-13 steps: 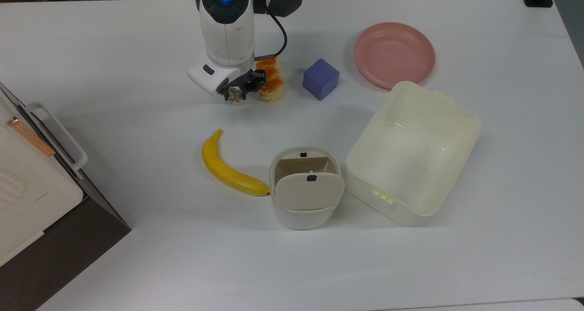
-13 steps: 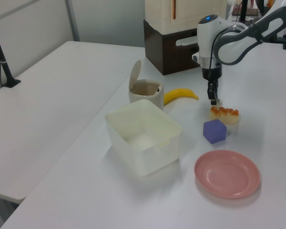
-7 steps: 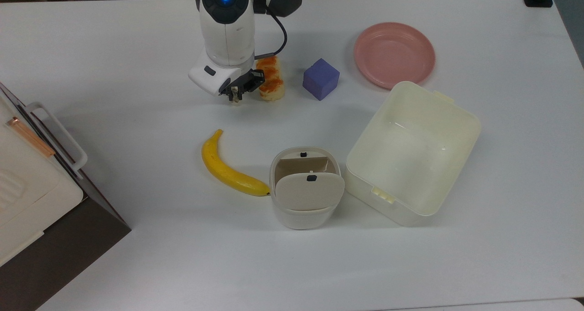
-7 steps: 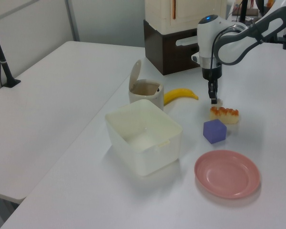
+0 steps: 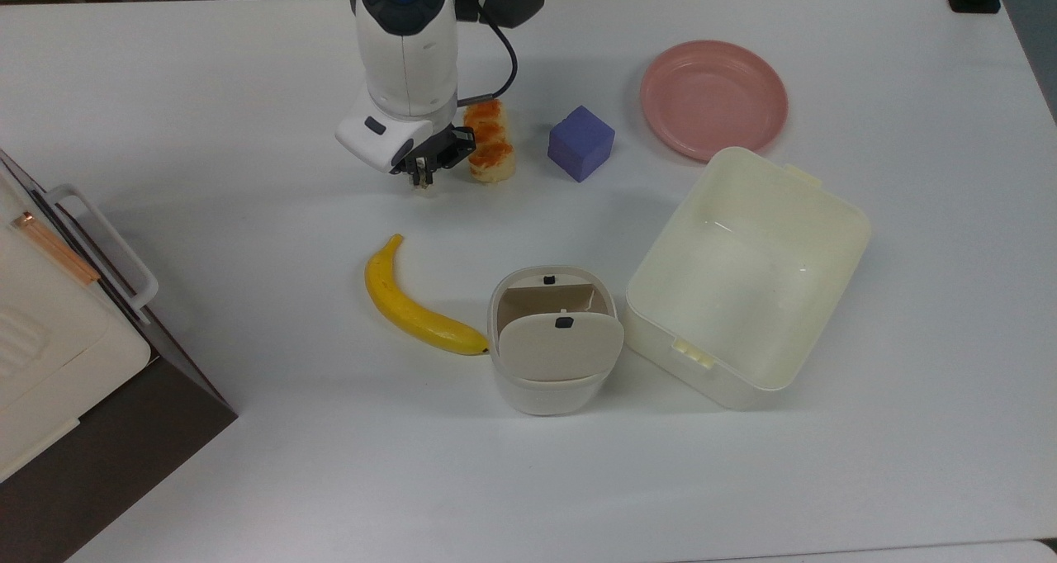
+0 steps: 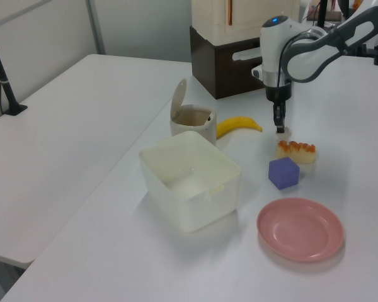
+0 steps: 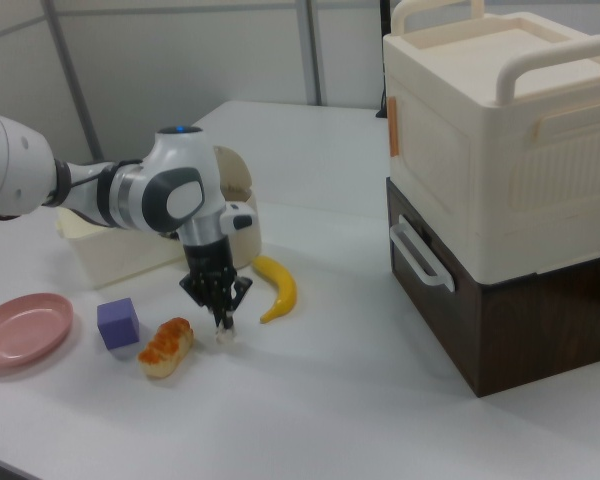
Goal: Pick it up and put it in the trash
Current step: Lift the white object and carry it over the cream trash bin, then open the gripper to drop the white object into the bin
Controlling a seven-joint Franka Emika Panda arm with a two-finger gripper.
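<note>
A tiny wrinkly whitish paper wad point(image 5: 425, 181) sits at the table's surface just to the top view's left of the orange-topped bread piece point(image 5: 490, 142). My gripper point(image 5: 424, 175) points straight down and is shut on the wad, which peeks out below the black fingertips point(image 7: 223, 322). The left view shows the wad point(image 6: 281, 131) under the gripper point(image 6: 280, 127). The trash point(image 5: 528, 398), a small white bin with its beige flap lid point(image 5: 560, 347) tipped open, stands nearer the top view's bottom, beside the banana's tip.
A banana point(image 5: 406, 301) lies between gripper and bin. A purple cube point(image 5: 580, 143) and pink plate point(image 5: 713, 98) are to the top view's right. A large cream tub point(image 5: 834, 208) stands right of the bin. A cream box on a brown cabinet point(image 5: 99, 431) fills the top view's lower left.
The fingers, open around the wad a second ago, have closed on it. The wrist has shifted slightly toward the top view's left.
</note>
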